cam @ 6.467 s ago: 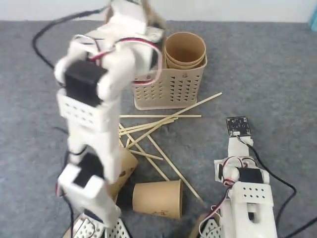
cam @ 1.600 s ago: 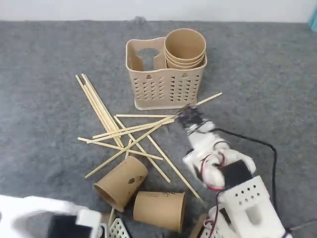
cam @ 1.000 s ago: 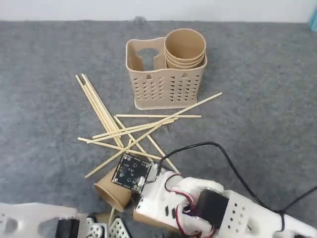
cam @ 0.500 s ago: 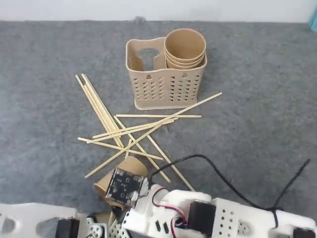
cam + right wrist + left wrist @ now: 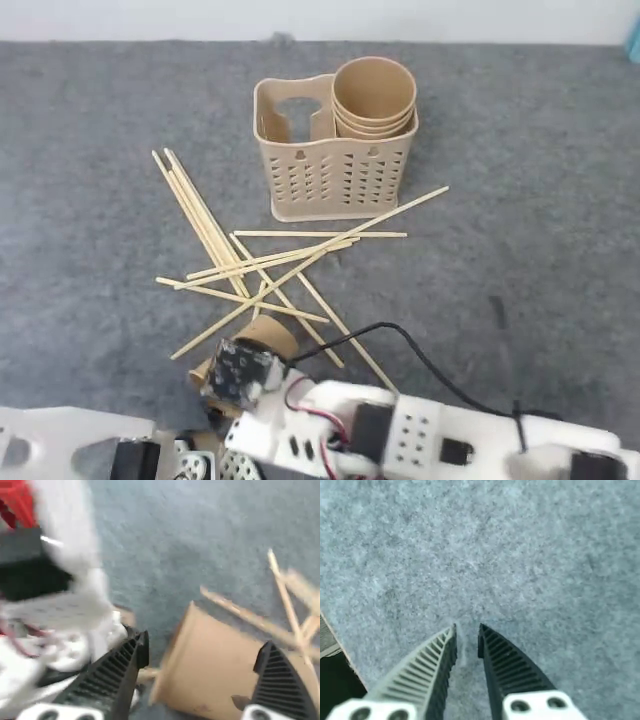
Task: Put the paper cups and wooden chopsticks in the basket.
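Broadly, a grey felt worktop (image 5: 540,250) carries everything. The right arm (image 5: 430,445) lies low across its near edge, stretched from the lower right toward the middle. The left arm (image 5: 60,440) sits folded in the near left corner.

The right claw (image 5: 206,642) is spread wide. One ribbed finger stands on either side of a paper cup lying on its side (image 5: 268,333), and the cup's outer side faces the wrist camera. The fingers have not closed on it, and I cannot tell whether either one touches the cup wall. The left claw (image 5: 467,627) points down at bare felt with only a narrow gap between its fingertips, and it holds nothing.

Next in size, the beige perforated basket (image 5: 335,175) stands upright at the far middle of the worktop, well apart from both arms. A stack of paper cups (image 5: 373,92) sits nested, mouths up, in its right-hand compartment and rises above the rim.

Smallest, the wooden chopsticks (image 5: 262,265) lie loose and crossed on the felt between the basket and the lying cup. One group fans out toward the left. A long chopstick slants past the basket's near right corner. A few ends reach right up to the lying cup.
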Robot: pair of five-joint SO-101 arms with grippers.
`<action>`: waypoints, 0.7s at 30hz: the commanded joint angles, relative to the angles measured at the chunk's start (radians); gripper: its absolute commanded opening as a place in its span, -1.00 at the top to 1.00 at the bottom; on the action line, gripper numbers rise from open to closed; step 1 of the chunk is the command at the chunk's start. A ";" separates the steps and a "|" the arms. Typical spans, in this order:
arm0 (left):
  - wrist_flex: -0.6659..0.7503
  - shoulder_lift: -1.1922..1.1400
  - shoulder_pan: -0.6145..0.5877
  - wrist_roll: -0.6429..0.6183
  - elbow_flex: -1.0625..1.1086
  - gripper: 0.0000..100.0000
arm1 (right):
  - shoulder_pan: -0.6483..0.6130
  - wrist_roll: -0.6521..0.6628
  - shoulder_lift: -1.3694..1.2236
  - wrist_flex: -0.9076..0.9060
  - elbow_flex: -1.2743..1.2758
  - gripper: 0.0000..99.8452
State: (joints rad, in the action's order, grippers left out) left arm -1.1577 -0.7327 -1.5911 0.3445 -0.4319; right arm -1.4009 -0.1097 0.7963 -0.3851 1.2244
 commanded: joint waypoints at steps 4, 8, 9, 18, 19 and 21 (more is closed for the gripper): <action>-0.006 0.015 0.017 0.002 -0.044 0.87 | 0.085 -0.009 -0.194 0.088 -0.040 0.32; -0.006 0.017 0.017 0.002 -0.047 0.87 | 0.166 -0.002 -0.179 0.076 -0.048 0.32; -0.005 0.017 0.017 0.002 -0.047 0.87 | 0.191 0.014 -0.159 0.067 -0.048 0.32; -0.005 0.017 0.018 0.002 -0.047 0.87 | 0.447 0.127 0.219 -0.160 -0.049 0.32; -0.006 0.017 0.021 0.002 -0.047 0.87 | 0.484 0.133 0.262 -0.179 -0.049 0.32; -0.011 0.017 0.032 0.002 -0.042 0.87 | 0.549 0.132 0.331 -0.211 -0.049 0.37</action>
State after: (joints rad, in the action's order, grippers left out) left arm -1.1577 -0.7327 -1.5850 0.3445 -0.4319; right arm -0.9452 0.0008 1.0004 -0.5524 1.2075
